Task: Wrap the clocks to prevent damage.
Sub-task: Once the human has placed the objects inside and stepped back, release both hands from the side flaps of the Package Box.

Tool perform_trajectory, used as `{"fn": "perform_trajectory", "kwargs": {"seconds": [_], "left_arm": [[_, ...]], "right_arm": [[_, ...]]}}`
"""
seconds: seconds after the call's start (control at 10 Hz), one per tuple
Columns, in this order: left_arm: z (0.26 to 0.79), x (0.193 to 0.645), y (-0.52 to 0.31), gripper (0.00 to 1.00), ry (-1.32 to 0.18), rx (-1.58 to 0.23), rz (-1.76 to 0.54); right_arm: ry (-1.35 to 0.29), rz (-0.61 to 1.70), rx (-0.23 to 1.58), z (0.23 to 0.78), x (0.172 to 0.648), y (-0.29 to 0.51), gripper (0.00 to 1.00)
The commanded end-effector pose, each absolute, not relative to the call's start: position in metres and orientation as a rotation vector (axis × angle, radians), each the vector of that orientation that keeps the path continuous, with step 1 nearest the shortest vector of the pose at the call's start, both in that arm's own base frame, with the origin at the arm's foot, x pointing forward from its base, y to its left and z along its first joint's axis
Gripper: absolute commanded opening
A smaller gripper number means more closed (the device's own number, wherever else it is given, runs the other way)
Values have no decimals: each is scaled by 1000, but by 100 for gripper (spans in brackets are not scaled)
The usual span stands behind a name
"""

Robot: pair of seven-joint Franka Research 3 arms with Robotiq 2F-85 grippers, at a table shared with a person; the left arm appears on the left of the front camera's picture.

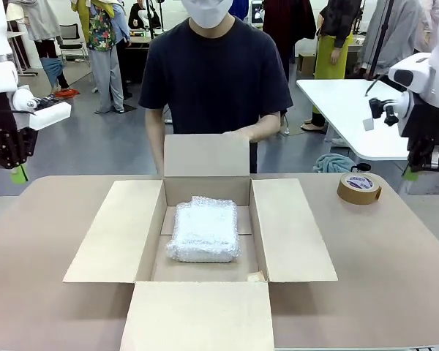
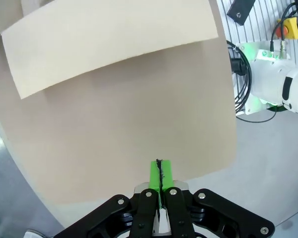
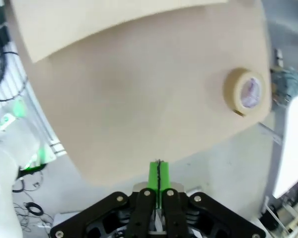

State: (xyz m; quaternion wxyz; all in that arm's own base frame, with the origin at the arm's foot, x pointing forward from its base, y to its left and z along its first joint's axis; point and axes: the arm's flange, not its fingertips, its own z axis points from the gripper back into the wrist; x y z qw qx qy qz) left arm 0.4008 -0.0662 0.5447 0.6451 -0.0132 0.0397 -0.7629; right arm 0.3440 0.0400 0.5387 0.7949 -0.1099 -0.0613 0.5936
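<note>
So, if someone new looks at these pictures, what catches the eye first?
The open cardboard carton in the middle of the table, with a whitish bubble-wrap bundle lying inside. A person stands behind it, a hand on the far flap, and a brown tape roll sits at the right.

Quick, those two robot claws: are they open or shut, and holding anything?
Left gripper: closed, holding nothing.
Right gripper: closed, holding nothing.

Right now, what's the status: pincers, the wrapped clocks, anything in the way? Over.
Left pincer shut, empty; right pincer shut, empty. Bubble-wrapped clocks lying inside open carton. Person's hand at far flap; tape roll off to the side.
</note>
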Motion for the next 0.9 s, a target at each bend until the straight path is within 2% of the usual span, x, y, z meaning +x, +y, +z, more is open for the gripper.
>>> {"fn": "perform_trajectory", "kwargs": {"seconds": [0.0, 0.3, 0.4, 0.8], "left_arm": [[538, 406, -70, 0, 67, -55, -1724], [538, 404, -68, 0, 91, -53, -1733], [538, 404, -68, 0, 91, -53, -1733], [538, 404, -68, 0, 91, -53, -1733]], "right_arm": [[-52, 1279, -95, 539, 354, 42, 1], [37, 1340, -125, 533, 360, 47, 1], [-29, 1308, -92, 525, 351, 43, 1], [-29, 1308, -92, 525, 351, 43, 1]]}}
